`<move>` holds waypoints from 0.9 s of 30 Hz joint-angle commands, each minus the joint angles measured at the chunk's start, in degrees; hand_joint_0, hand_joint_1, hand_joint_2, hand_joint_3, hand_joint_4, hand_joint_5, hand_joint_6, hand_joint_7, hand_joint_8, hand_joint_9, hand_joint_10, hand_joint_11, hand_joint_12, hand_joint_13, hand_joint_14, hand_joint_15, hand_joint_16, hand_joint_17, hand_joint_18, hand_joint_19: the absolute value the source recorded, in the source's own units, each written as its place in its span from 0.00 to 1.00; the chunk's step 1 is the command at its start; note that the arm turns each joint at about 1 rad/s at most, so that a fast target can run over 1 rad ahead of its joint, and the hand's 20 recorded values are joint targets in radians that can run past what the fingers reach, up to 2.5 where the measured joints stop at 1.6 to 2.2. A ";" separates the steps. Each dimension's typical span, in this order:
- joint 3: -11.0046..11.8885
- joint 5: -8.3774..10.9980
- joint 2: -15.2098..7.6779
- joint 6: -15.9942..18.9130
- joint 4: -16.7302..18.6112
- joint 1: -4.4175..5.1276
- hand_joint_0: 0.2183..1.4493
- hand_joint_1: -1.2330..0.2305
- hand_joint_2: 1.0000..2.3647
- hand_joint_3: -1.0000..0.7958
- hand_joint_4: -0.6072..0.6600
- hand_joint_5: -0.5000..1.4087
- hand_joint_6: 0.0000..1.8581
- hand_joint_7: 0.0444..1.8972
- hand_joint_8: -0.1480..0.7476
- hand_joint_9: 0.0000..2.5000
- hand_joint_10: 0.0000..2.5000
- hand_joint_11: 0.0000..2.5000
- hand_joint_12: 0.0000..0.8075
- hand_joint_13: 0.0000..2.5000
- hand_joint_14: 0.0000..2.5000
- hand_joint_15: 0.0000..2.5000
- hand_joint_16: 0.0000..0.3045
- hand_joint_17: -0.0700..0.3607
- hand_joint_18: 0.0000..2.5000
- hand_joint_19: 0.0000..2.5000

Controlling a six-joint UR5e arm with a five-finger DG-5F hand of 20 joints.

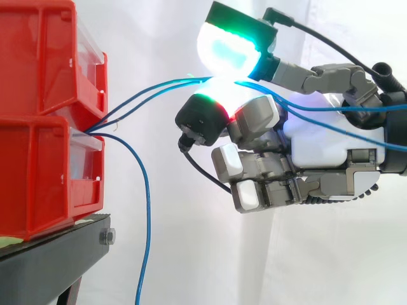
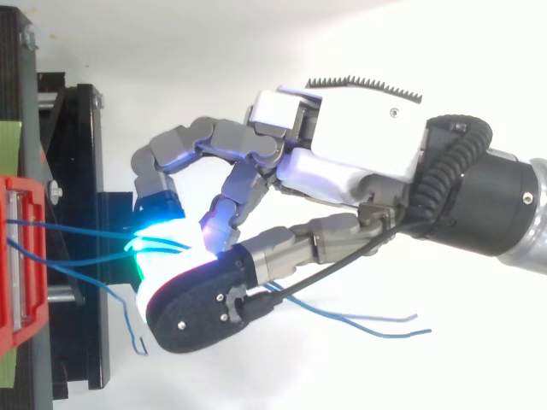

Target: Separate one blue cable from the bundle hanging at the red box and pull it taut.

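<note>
Pinching two blue cables between glowing pads, the hand holds them right of the red bins; a third cable hangs free. Next, probably, drop one and pull right.

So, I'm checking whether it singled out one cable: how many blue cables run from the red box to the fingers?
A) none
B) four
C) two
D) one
C: two blue cables run from the red box into the pinching fingers of the hand; a third cable hangs loose.
</note>
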 commanded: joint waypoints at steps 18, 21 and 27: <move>-0.03 0.00 0.00 0.07 -0.02 0.00 0.31 0.31 0.02 0.51 0.56 0.18 0.46 0.75 0.55 0.50 0.01 0.39 0.50 0.45 0.01 0.26 0.16 0.42 0.39 0.29; -0.03 0.00 0.00 0.07 -0.19 0.00 0.34 0.28 0.02 0.49 0.55 0.17 0.46 0.75 0.54 0.47 0.01 0.39 0.49 0.43 0.01 0.25 0.16 0.42 0.37 0.28; -0.03 0.17 0.00 0.07 -0.19 0.00 0.47 0.23 0.00 0.31 0.50 0.16 0.47 0.80 0.50 0.44 0.01 0.38 0.46 0.40 0.01 0.24 0.16 0.41 0.35 0.25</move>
